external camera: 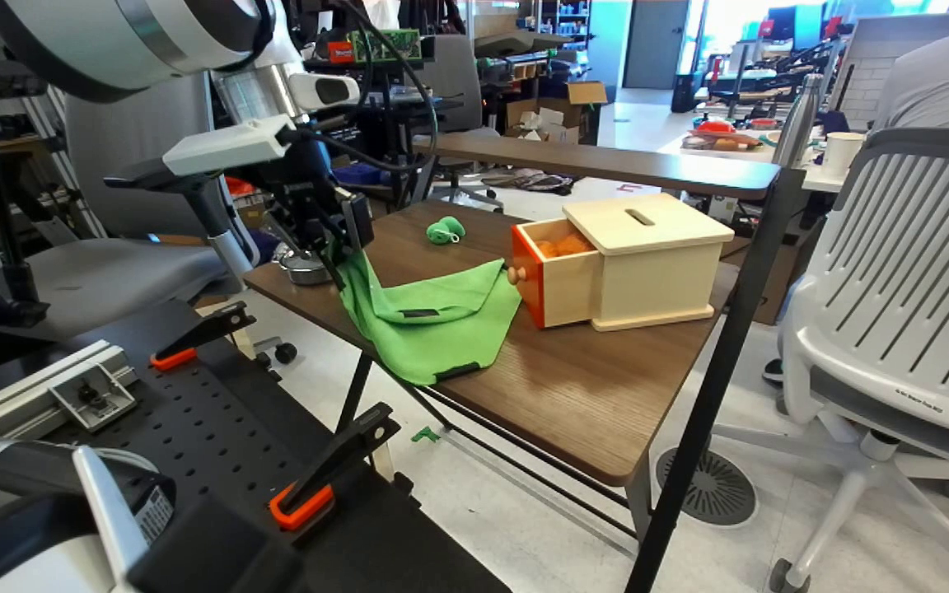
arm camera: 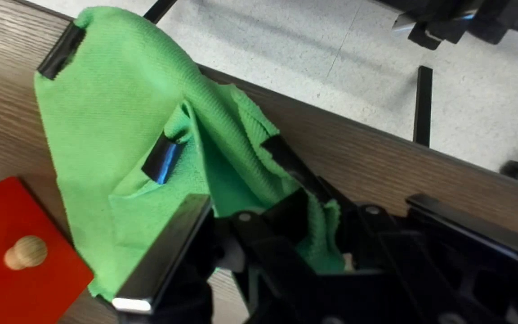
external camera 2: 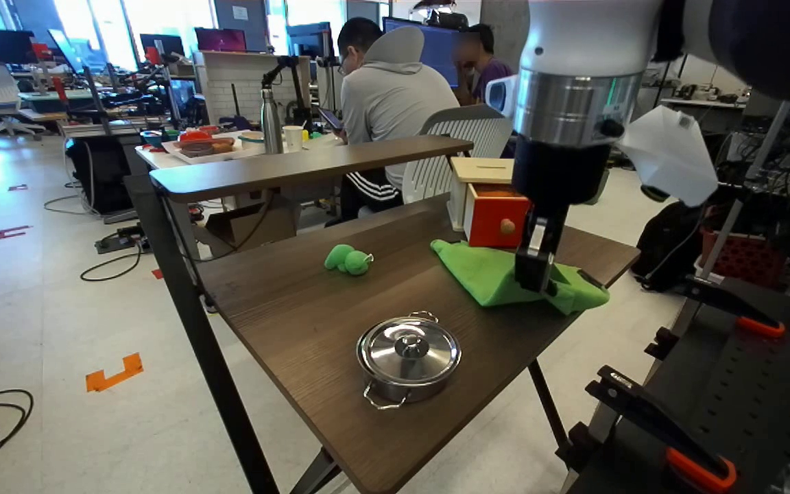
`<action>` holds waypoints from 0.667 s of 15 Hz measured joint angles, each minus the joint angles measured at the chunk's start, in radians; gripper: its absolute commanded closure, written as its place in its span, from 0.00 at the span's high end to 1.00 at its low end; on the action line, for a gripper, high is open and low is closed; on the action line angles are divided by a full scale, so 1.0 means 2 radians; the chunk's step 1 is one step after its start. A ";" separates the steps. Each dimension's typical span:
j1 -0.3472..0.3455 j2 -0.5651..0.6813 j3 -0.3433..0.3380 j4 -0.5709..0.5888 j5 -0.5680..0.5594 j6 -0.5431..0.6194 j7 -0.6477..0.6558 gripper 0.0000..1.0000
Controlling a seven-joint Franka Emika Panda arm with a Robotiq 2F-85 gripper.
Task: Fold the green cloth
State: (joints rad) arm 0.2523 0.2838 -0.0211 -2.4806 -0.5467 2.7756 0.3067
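The green cloth (external camera: 441, 338) lies rumpled on the brown table, with part of it hanging over the table edge. It also shows in an exterior view (external camera 2: 481, 271) and in the wrist view (arm camera: 106, 112), with dark tabs along its edges and one flap folded over. My gripper (external camera: 344, 247) is shut on a corner of the cloth and holds it raised above the table. In the wrist view the gripper's fingers (arm camera: 315, 202) pinch bunched fabric between them. The gripper is low over the cloth in an exterior view (external camera 2: 535, 274). The fingertips are partly hidden by the fabric.
A wooden box (external camera: 660, 272) with its orange-red drawer (external camera 2: 496, 218) pulled out stands beside the cloth. A small green toy (external camera 2: 348, 260) and a lidded metal pot (external camera 2: 409, 353) stand on the table (external camera 2: 285, 322). A raised shelf (external camera: 590, 161) runs along one side.
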 measured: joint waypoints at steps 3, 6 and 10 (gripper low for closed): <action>-0.002 -0.027 0.000 0.003 0.020 -0.025 -0.007 0.02; -0.012 -0.029 -0.001 0.012 0.025 -0.030 -0.020 0.02; -0.026 -0.004 -0.002 0.034 0.025 -0.030 -0.040 0.02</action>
State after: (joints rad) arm 0.1994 0.2751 -0.0256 -2.4129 -0.4972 2.7163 0.2276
